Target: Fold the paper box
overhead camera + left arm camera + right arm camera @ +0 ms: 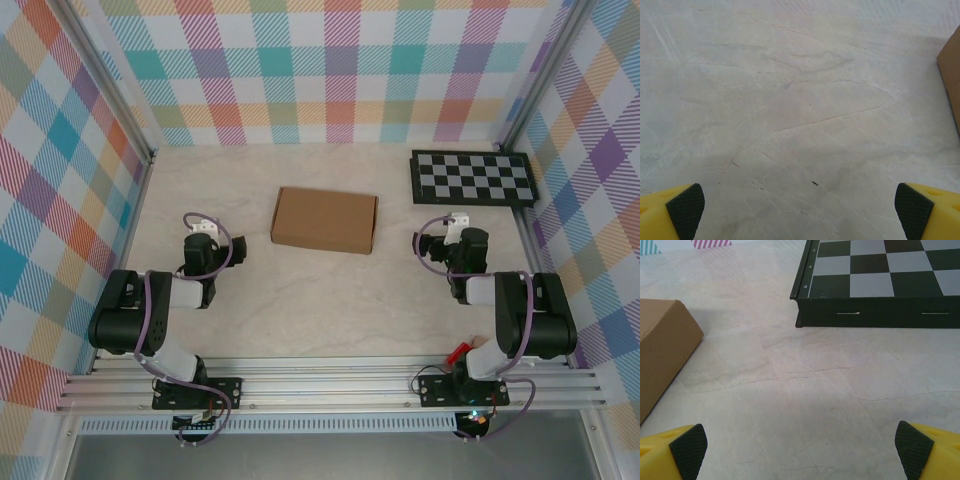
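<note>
Fingers [685,207] of the left gripper [800,215] stand spread wide over the bare table [790,125] and hold nothing. The right gripper [801,452] is spread just as wide, also empty. There are two arms, each with two yellow fingers tipped with black pads. Between the two grippers and a little farther out lies one paper box [325,220], a shallow brown rectangle with its top shut, flat on the table and touching neither gripper. Farther back on the right lies one checkerboard panel [472,178], well apart from the box.

Bare table [300,300] flanks the paper box [324,221]; checkerboard panel [472,178] blocks far right.
</note>
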